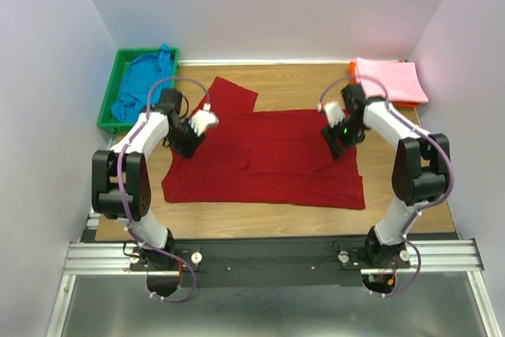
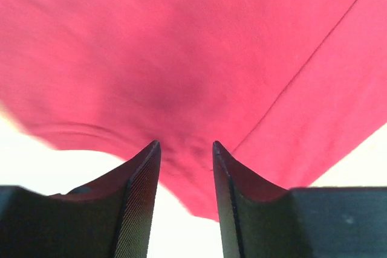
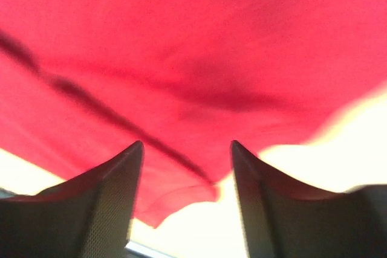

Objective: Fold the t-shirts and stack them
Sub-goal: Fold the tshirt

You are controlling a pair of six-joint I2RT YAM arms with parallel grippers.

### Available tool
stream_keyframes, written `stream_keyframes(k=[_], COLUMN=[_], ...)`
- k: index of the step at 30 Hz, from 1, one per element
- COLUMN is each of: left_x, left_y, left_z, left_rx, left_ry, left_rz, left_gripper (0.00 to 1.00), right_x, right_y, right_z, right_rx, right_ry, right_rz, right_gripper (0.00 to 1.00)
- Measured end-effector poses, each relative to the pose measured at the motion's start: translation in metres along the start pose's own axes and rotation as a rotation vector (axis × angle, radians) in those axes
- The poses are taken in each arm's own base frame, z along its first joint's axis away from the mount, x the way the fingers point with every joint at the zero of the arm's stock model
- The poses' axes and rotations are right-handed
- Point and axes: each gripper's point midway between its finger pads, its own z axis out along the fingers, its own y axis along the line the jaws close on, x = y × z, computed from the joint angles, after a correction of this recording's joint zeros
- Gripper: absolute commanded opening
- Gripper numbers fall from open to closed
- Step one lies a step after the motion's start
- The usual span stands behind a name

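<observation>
We see the dark red cloth t-shirt (image 1: 268, 159) lying flat on the wooden counter (image 1: 300, 84), in the middle of the frame. The left gripper (image 1: 186, 144) is over its left edge and the right gripper (image 1: 339, 144) over its right edge; both have the jaws spread. The bright blue t-shirt (image 1: 142, 84) sits in the green plastic bin (image 1: 108, 102), upper left. The light pink t-shirt (image 1: 388, 79) lies folded, upper right.

Dark red tee (image 1: 268, 159) spread flat mid-table, blue tee (image 1: 142, 84) crumpled in green bin (image 1: 108, 99), pink tee (image 1: 388, 80) folded far-right.
</observation>
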Motion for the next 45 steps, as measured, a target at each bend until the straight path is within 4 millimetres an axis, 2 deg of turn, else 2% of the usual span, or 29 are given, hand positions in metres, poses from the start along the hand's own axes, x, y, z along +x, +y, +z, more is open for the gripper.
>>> stream_keyframes(k=[1,2,4,6,8,10,12,16,21,28,36,45], left_x=[-0.015,-0.035,-0.067,-0.094,-0.123,-0.145,-0.164,-0.187,-0.191,-0.187,-0.191,-0.183], left_y=[0.011,0.024,0.049,0.071,0.095,0.116,0.138,0.172,0.192,0.202,0.215,0.217], left_z=[-0.007,-0.016,-0.028,-0.039,-0.048,-0.053,-0.055,-0.041,-0.005,0.032,0.054,0.074], left_rx=[-0.015,-0.036,-0.08,-0.118,-0.155,-0.188,-0.212,-0.215,-0.179,-0.145,-0.142,-0.134], left_ry=[-0.03,-0.069,-0.133,-0.192,-0.256,-0.313,-0.367,-0.429,-0.435,-0.421,-0.434,-0.406], left_rz=[0.01,0.023,0.037,0.042,0.029,0.014,-0.019,-0.084,-0.163,-0.251,-0.323,-0.378], left_gripper=[0.51,0.51,0.52,0.52,0.52,0.52,0.52,0.52,0.53,0.53,0.53,0.52], right_x=[-0.01,-0.033,-0.065,-0.089,-0.107,-0.115,-0.125,-0.139,-0.148,-0.145,-0.135,-0.134], right_y=[-0.009,-0.031,-0.065,-0.096,-0.122,-0.141,-0.157,-0.174,-0.187,-0.19,-0.19,-0.19], right_z=[-0.007,-0.021,-0.041,-0.057,-0.065,-0.061,-0.048,-0.016,0.01,0.016,0.028,0.031], right_rx=[0.008,0.041,0.093,0.137,0.174,0.191,0.19,0.166,0.159,0.165,0.155,0.154], right_ry=[-0.028,-0.095,-0.19,-0.261,-0.307,-0.317,-0.313,-0.296,-0.279,-0.26,-0.221,-0.215], right_rz=[0.014,0.031,0.052,0.065,0.066,0.069,0.067,0.06,0.031,-0.031,-0.072,-0.104], right_gripper=[0.72,0.71,0.71,0.7,0.69,0.68,0.67,0.66,0.65,0.6,0.49,0.44])
